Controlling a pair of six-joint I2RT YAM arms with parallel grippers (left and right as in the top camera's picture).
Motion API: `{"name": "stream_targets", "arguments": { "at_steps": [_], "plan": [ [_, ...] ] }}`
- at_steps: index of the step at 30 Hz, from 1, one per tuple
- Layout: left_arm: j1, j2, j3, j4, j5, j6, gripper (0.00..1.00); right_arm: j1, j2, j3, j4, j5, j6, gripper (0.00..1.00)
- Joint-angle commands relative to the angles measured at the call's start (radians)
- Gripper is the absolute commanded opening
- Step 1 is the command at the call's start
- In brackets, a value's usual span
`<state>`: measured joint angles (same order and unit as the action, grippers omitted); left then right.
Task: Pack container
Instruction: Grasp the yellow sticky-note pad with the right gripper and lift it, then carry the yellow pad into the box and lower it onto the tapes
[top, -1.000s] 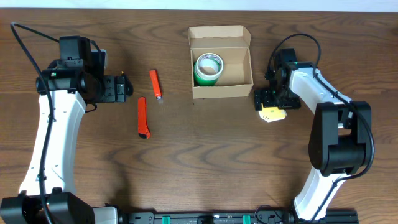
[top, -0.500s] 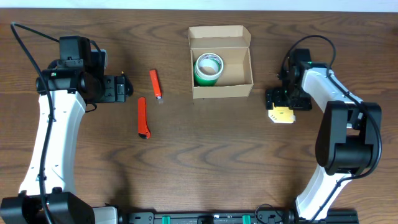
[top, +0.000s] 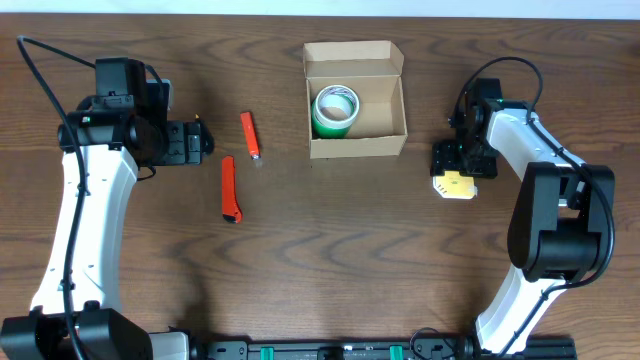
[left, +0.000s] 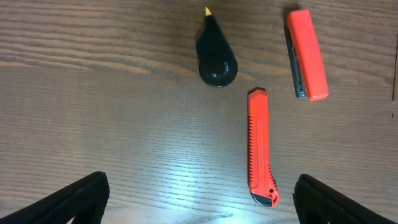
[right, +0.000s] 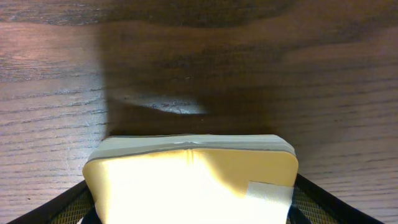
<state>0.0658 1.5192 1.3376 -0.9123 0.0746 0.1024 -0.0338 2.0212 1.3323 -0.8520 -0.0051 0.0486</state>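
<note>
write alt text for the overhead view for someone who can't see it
Overhead view of a wooden table: an open cardboard box at top centre holds a green tape roll. Right of it, the right gripper straddles a yellow notepad; at left, the left gripper sits open near two orange-red tools.

Counter: one dark brown wood-grain counter (top: 330, 250). It fills pretty much the whole overhead view, grain running left to right.
Far edge: a thin pale strip (top: 320, 6) sits past the counter's far side. Can't tell if that's wall or floor, tbh.
Light: a soft white glare (left: 199, 193) shows on the wood in the left wrist view, so the surface is a bit glossy.
Shade: a broad dark shadow (right: 199, 62) lies across the wood in the right wrist view.
</note>
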Motion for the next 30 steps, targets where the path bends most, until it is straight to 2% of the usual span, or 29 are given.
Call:
{"name": "stream_targets", "arguments": {
  "at_steps": [1, 5, 7, 10, 12, 14, 16, 18, 30],
  "plan": [
    [0.007, 0.005, 0.018, -0.003, -0.007, 0.006, 0.95, -0.004, 0.022, -0.008, 0.0, -0.012, 0.029, 0.71],
    [0.007, 0.005, 0.018, -0.003, -0.007, 0.006, 0.95, -0.004, 0.021, -0.003, -0.002, -0.015, 0.052, 0.65],
    [0.007, 0.005, 0.018, -0.003, -0.007, 0.006, 0.95, -0.004, 0.02, 0.006, -0.006, -0.029, 0.052, 0.57],
    [0.007, 0.005, 0.018, -0.003, -0.007, 0.006, 0.95, -0.004, 0.017, 0.033, -0.027, -0.03, 0.053, 0.53],
    [0.007, 0.005, 0.018, -0.003, -0.007, 0.006, 0.95, -0.004, 0.016, 0.059, -0.045, -0.029, 0.052, 0.45],
    [0.007, 0.005, 0.018, -0.003, -0.007, 0.006, 0.95, -0.004, 0.015, 0.093, -0.066, -0.029, 0.053, 0.33],
    [0.007, 0.005, 0.018, -0.003, -0.007, 0.006, 0.96, -0.004, 0.015, 0.136, -0.097, -0.029, 0.053, 0.13],
    [0.007, 0.005, 0.018, -0.003, -0.007, 0.006, 0.95, -0.004, 0.014, 0.187, -0.131, -0.029, 0.053, 0.01],
    [0.007, 0.005, 0.018, -0.003, -0.007, 0.006, 0.95, 0.031, 0.013, 0.559, -0.342, -0.025, 0.056, 0.01]
  ]
}}
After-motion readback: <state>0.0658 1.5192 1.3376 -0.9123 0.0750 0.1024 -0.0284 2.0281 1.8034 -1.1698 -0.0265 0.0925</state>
